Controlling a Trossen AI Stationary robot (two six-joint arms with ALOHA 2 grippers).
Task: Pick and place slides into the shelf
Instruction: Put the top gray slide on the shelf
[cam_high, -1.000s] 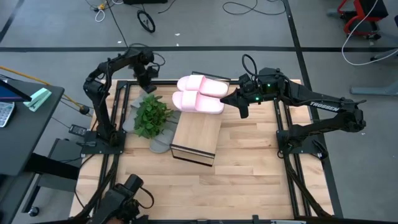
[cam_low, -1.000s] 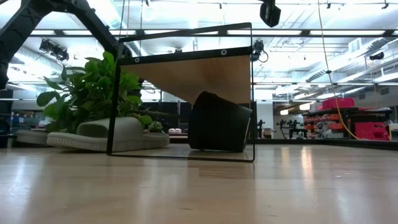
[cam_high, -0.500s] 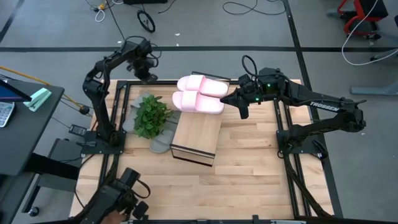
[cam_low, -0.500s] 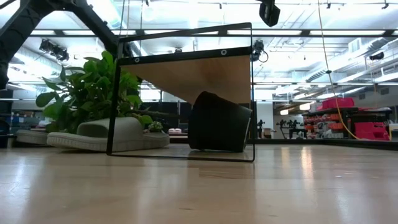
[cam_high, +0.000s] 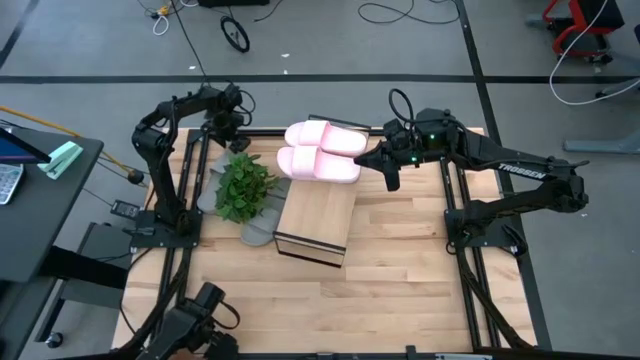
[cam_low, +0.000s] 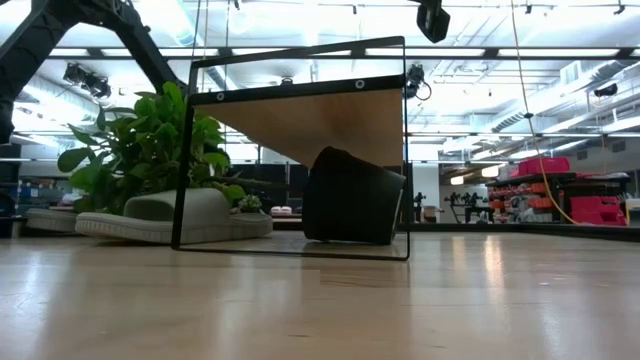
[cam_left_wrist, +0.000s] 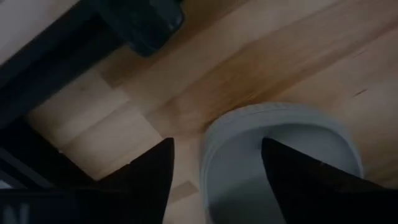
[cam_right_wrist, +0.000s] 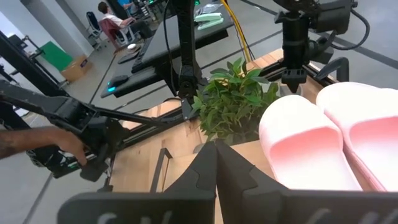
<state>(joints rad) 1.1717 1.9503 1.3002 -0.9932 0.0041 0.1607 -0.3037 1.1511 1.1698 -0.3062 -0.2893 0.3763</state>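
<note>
Workshop floor, grey, with cables; at centre a light-wood desk (cam_high: 400, 280) carrying all items. Item one: the shelf (cam_high: 316, 220), a low wooden unit with dark edges, standing near the desk's middle. Item two: pink slides (cam_high: 322, 151), a pair lying side by side on the far end of the shelf top. Item three: grey slides (cam_high: 258, 230), on the desk to the left of the shelf, largely hidden under a leafy green plant (cam_high: 243, 186); one heel end shows close below in the left wrist view (cam_left_wrist: 280, 155). Handling, as judged: thick foam, light, slightly yielding, matt and not slippery, not fragile; best taken across the wide top band or by pinching a side wall, as the sole looks too broad for the jaws. Left gripper (cam_high: 232, 122): released, fingers (cam_left_wrist: 149, 177) spread apart over the grey slide's end, holding nothing. Right gripper (cam_high: 390, 174): clenched and empty, hovering just beside the pink pair.
</note>
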